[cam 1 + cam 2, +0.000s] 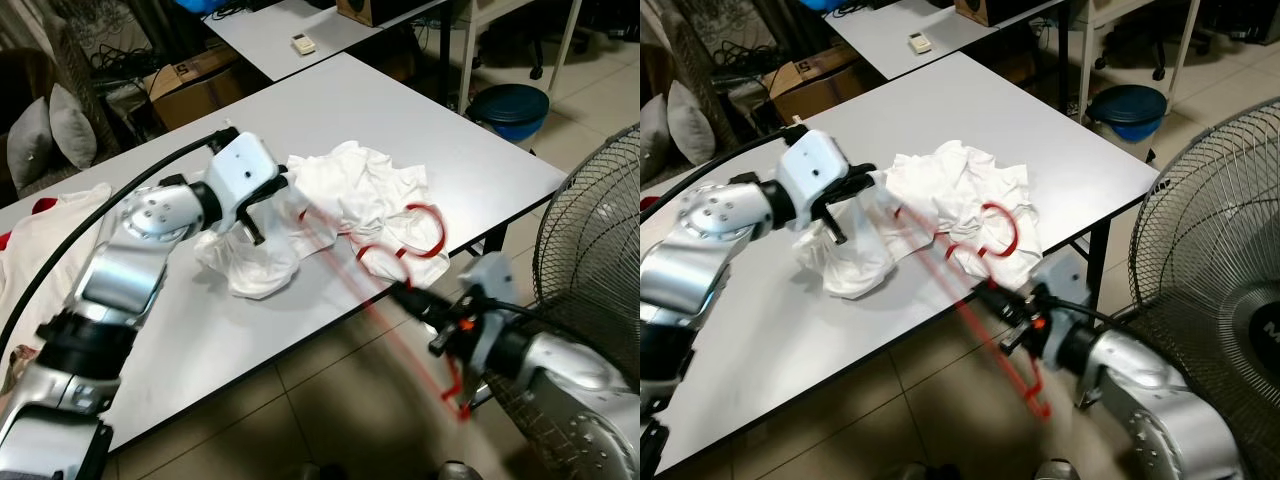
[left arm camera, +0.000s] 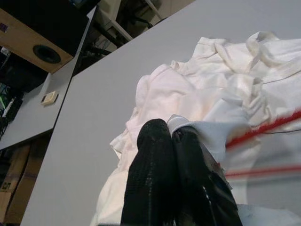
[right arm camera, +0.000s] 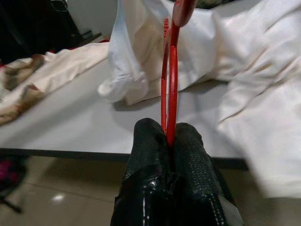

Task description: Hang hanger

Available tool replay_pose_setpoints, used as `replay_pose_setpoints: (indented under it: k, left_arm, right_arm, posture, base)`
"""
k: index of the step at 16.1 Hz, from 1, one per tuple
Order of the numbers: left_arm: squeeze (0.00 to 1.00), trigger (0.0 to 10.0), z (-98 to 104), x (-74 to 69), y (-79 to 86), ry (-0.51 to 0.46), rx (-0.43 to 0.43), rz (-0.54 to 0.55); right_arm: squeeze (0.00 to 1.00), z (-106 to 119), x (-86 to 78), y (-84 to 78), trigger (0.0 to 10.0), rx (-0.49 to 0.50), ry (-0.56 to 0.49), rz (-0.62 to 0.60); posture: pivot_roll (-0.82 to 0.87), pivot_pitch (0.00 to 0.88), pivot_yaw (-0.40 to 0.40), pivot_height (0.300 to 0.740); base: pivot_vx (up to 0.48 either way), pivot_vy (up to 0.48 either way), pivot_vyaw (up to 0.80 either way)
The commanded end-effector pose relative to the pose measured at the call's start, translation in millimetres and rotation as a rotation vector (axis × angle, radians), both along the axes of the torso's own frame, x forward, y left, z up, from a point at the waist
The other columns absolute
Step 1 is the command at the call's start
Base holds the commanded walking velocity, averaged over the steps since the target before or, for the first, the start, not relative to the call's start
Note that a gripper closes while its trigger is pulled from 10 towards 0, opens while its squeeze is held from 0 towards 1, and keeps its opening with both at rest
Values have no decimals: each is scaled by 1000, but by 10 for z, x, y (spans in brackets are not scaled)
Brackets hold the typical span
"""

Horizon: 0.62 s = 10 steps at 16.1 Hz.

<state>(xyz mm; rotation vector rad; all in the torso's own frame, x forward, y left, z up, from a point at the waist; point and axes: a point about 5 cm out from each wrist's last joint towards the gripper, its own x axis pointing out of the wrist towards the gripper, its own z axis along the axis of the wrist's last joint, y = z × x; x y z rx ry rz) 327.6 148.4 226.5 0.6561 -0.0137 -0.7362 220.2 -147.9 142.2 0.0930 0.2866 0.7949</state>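
My right claw (image 3: pixel 170 141) is pinched tight on the red hanger (image 1: pixel 395 262), just off the near edge of the grey table (image 1: pixel 400 110). The hanger runs from my fingers up across the table edge, its hook end in the air above the crumpled white shirt (image 1: pixel 360 185); it looks blurred in the head views. My left claw (image 2: pixel 171 136) is closed on a fold of that shirt, on the side away from the hanger's hook. A fan (image 1: pixel 590 250) stands at my right, beside the table.
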Motion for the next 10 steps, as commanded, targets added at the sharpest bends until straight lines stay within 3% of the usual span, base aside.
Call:
replay_pose_setpoints:
  k: [1, 2, 4, 7, 10]
  left_arm:
    - [0, 0, 44, -36, 48, 2, -2, 3]
    - [0, 0, 8, -73, 41, 15, 5, -9]
    - [0, 0, -39, -84, 58, 27, 18, -5]
    - [0, 0, -114, -110, 144, 53, 53, 19]
    - [0, 0, -172, -138, 189, 89, 72, 15]
  right_arm:
    - [0, -23, 14, 111, 10000, 64, 52, 20]
    - [0, -18, 138, 244, 10000, 221, 139, -44]
    - [0, -49, 207, 363, 10000, 276, 182, -58]
    - [0, 89, 432, 461, 10000, 409, 123, -177]
    - [0, 150, 564, 555, 10000, 456, 137, -213]
  posture:
    - [-94, 39, 227, 740]
    - [-94, 35, 230, 740]
    - [-87, 31, 232, 740]
    - [-84, 32, 248, 740]
    - [-79, 33, 259, 740]
  base:
    - [0, 0, 0]
    - [0, 0, 0]
    - [0, 0, 0]
    - [0, 0, 0]
    - [0, 0, 0]
